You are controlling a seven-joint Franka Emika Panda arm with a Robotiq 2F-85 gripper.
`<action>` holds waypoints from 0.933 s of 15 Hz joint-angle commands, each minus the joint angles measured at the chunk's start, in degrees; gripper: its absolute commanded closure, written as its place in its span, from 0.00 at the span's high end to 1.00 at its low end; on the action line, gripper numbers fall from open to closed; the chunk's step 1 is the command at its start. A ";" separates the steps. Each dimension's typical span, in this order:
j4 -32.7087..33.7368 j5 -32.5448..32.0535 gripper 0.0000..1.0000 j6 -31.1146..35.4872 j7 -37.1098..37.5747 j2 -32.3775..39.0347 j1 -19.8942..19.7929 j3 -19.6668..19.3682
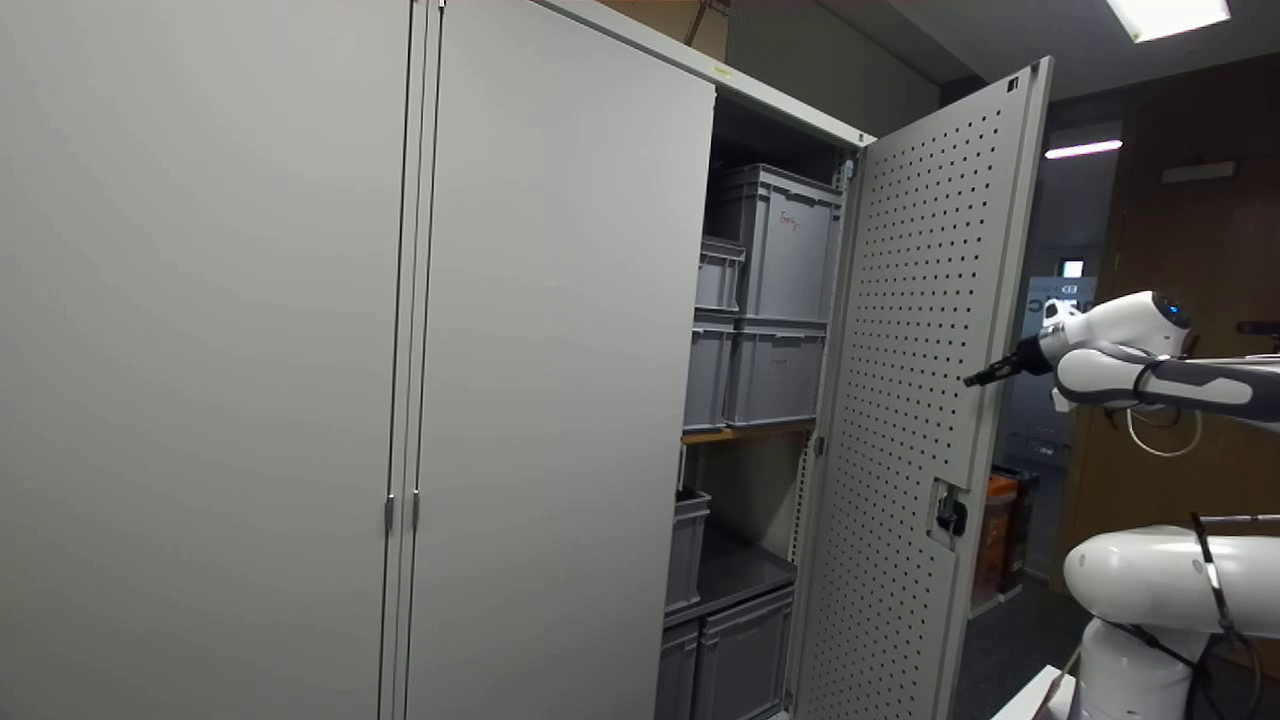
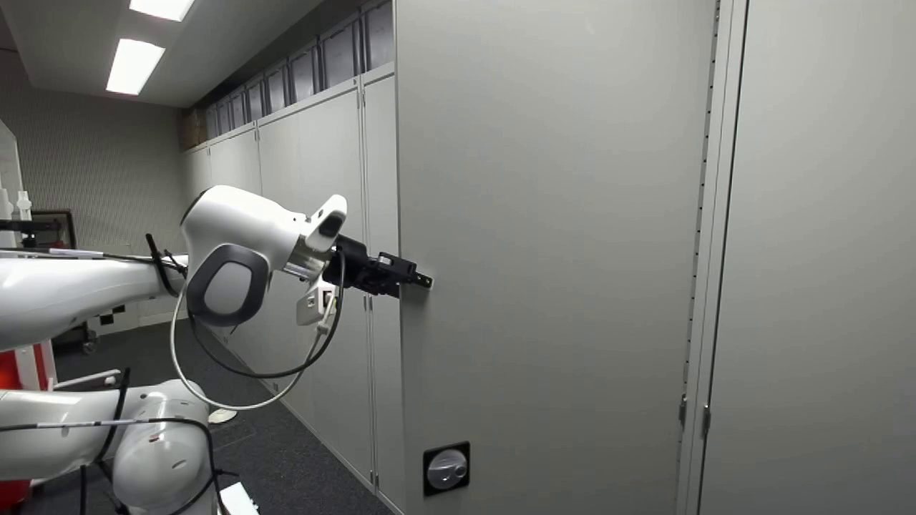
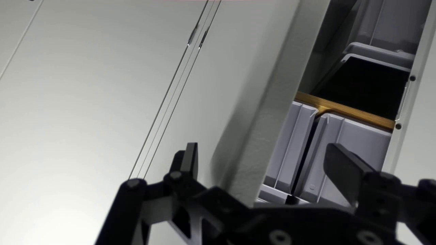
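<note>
My black gripper is open in the wrist view, with its fingers wide apart. The free edge of a swung-open grey cabinet door lies between them, with a gap to each finger. In an exterior view, one finger of the gripper lies in front of the door's plain outer face. In an exterior view, the gripper reaches past the door's perforated inner face. Whether either finger touches the door cannot be told. The door's round knob and inner latch sit below the gripper.
Grey bins stand on an orange-edged shelf inside the cabinet, with more bins below. Closed grey doors adjoin the opening. Cables loop under the wrist. The wrist picture appears upside down.
</note>
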 commanded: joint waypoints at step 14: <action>-0.01 0.48 1.00 -1.39 -0.27 -1.21 3.15 3.66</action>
